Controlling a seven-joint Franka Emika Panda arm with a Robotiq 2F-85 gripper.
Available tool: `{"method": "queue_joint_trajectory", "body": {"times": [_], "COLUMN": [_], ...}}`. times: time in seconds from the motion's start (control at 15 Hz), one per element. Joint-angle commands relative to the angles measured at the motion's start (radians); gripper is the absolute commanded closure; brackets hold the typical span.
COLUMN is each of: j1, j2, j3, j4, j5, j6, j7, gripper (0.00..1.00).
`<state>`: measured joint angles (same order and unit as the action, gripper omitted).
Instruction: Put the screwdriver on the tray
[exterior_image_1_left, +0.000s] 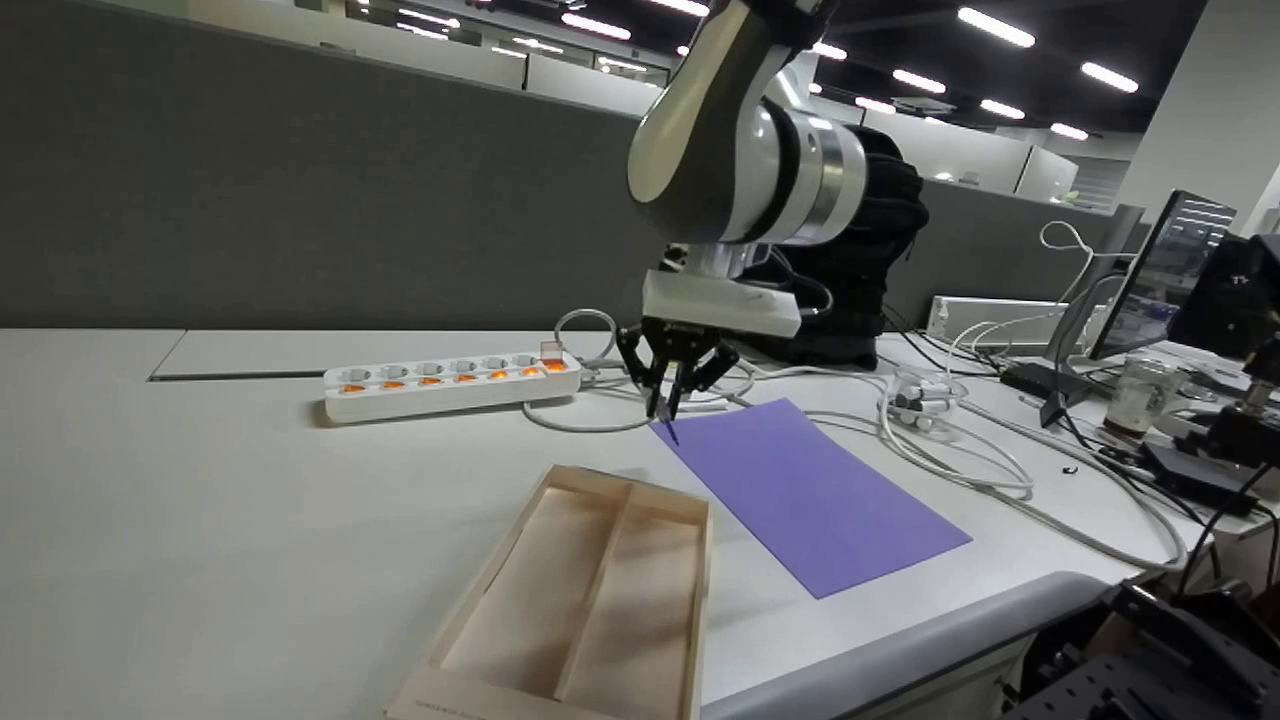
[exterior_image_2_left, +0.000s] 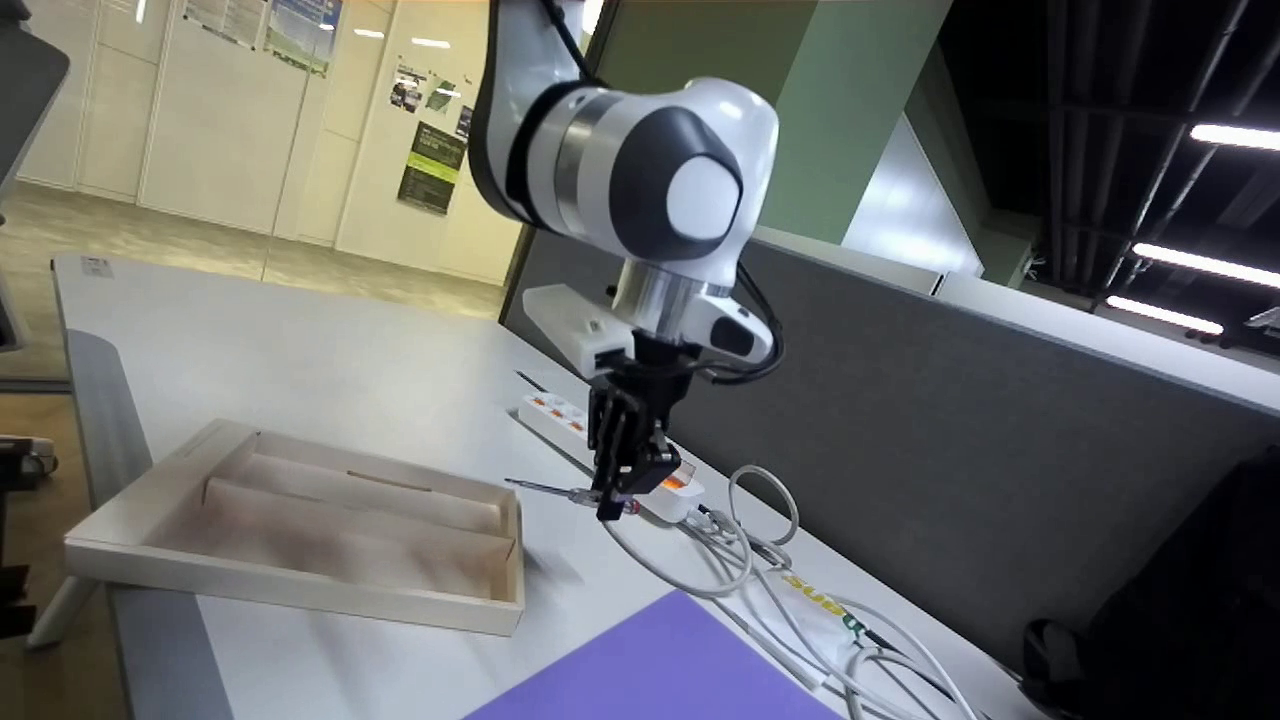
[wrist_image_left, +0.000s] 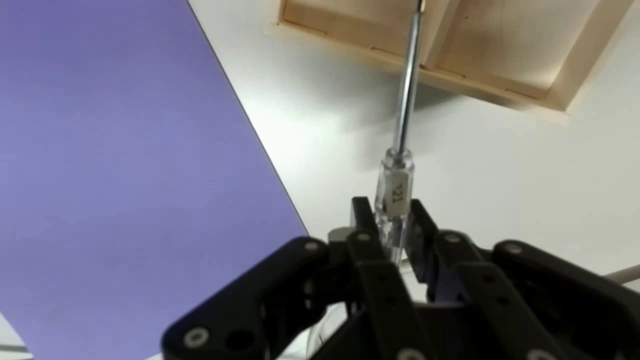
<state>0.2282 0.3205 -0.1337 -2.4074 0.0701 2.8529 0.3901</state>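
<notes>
The screwdriver has a clear handle and a thin metal shaft. In the wrist view the screwdriver (wrist_image_left: 396, 192) sits between the fingers of my gripper (wrist_image_left: 389, 206), which is shut on its handle. The shaft points toward the tray (wrist_image_left: 480, 89), with its tip over the tray's near end in that view. In both exterior views the screwdriver (exterior_image_1_left: 673, 434) (exterior_image_2_left: 545, 488) is held above the table by the gripper (exterior_image_1_left: 662, 410) (exterior_image_2_left: 612, 505). The tray (exterior_image_1_left: 697, 610) (exterior_image_2_left: 330, 606), pale wood with a lengthwise divider, lies beside the gripper. The handle's rear end is partly hidden by the fingers.
A flat purple sheet (exterior_image_1_left: 810, 505) (exterior_image_2_left: 660, 670) (wrist_image_left: 125, 175) lies beside the tray. A white power strip (exterior_image_1_left: 450, 392) and loose white cables (exterior_image_1_left: 950, 470) lie behind. A grey partition (exterior_image_1_left: 300, 200) and a black backpack (exterior_image_1_left: 850, 300) stand at the back.
</notes>
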Motion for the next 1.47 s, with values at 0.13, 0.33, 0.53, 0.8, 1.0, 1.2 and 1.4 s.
{"method": "queue_joint_trajectory", "body": {"times": [0.13,0.33,0.53,0.8,1.0,1.2,1.4], "j1": [0.032,0.034,0.079,0.154,0.212,0.262,0.309], "j2": [-0.164,-0.139,-0.081,-0.020,0.019,0.048,0.068], "j3": [-0.003,0.002,-0.041,-0.076,-0.098,-0.119,-0.139], "j4": [-0.116,-0.162,-0.190,-0.208,-0.209,-0.207,-0.207], "j5": [-0.170,-0.251,-0.320,-0.311,-0.302,-0.284,-0.215], "j6": [-0.048,0.044,0.141,0.193,0.217,0.223,0.216], "j7": [0.075,0.129,0.217,0.269,0.296,0.321,0.301], "gripper": [0.95,0.95,0.95,0.95,0.95,0.95,0.95]}}
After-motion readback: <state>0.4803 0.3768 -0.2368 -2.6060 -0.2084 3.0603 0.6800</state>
